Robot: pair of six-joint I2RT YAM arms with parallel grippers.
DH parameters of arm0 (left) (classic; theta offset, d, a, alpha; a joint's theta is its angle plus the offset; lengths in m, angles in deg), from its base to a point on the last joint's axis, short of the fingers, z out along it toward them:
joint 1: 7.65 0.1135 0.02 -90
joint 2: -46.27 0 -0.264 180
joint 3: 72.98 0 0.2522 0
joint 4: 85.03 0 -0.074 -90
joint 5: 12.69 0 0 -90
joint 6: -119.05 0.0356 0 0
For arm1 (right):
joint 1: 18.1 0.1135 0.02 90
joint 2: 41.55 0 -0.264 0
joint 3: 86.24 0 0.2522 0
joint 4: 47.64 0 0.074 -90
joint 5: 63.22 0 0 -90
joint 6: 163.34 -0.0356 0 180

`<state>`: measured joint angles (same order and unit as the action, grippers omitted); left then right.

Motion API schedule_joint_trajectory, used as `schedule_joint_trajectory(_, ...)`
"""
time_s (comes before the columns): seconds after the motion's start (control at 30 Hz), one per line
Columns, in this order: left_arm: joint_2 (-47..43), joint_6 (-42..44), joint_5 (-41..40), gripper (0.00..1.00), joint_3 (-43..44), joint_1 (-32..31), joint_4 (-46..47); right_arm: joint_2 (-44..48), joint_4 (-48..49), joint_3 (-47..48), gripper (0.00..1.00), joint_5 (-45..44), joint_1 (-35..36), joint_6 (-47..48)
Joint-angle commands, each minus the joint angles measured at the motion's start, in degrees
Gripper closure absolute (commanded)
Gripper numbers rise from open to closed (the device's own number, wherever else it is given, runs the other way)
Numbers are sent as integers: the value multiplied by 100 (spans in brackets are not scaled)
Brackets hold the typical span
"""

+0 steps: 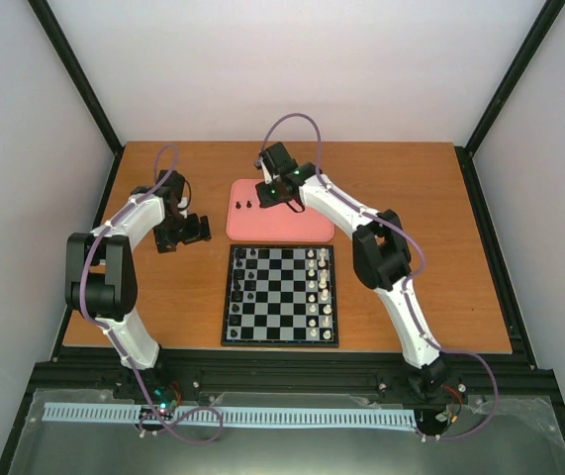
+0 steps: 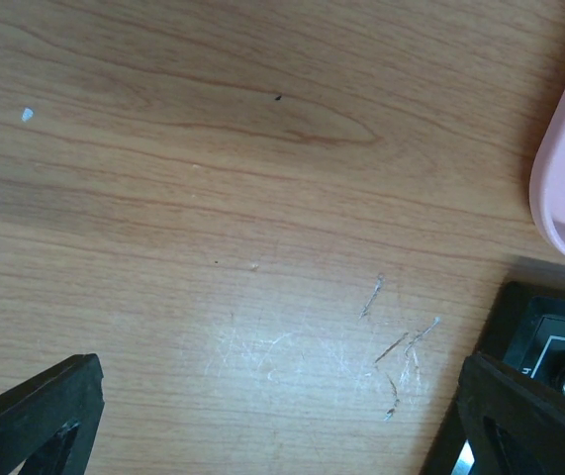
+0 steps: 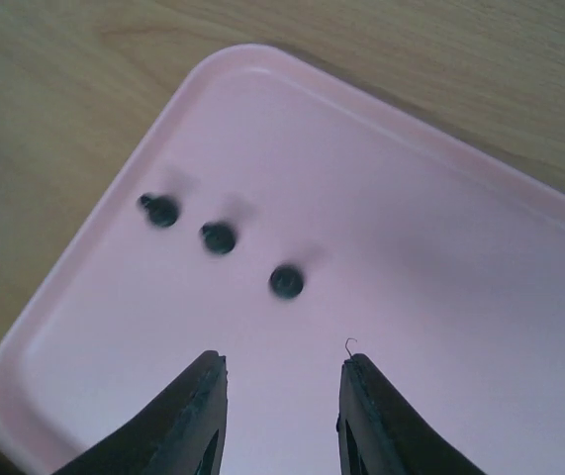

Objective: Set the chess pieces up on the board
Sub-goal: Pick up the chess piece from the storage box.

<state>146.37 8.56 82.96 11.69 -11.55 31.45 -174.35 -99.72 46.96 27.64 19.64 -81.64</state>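
Empty, half-spread right jaws hang near three chess pieces (image 3: 219,237), likely light and tippy, best pinched mid-body; left jaws gape.

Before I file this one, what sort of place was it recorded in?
Probably a lab robot cell, not a home: a wooden table boxed in by plain white panels on a black frame, with a chessboard and pink tray set out.
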Motion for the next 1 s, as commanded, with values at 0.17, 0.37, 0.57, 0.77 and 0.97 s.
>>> schedule_joint_trajectory(0.17,-61,103,108,0,-33,25,75,-1370,-352,1665,62,582,-210,43)
schedule_joint_trajectory(0.37,124,82,191,0,54,20,74,-1594,-266,1705,61,735,-218,9)
schedule_joint_trajectory(0.57,129,77,200,0,70,17,23,-1840,-132,1753,61,666,-231,-20)
schedule_joint_trajectory(0.77,77,83,286,0,-41,18,54,-2082,-121,2062,66,513,-265,-62)
schedule_joint_trajectory(0.97,95,81,260,0,-9,18,67,-2116,-29,2079,69,492,-336,-96)
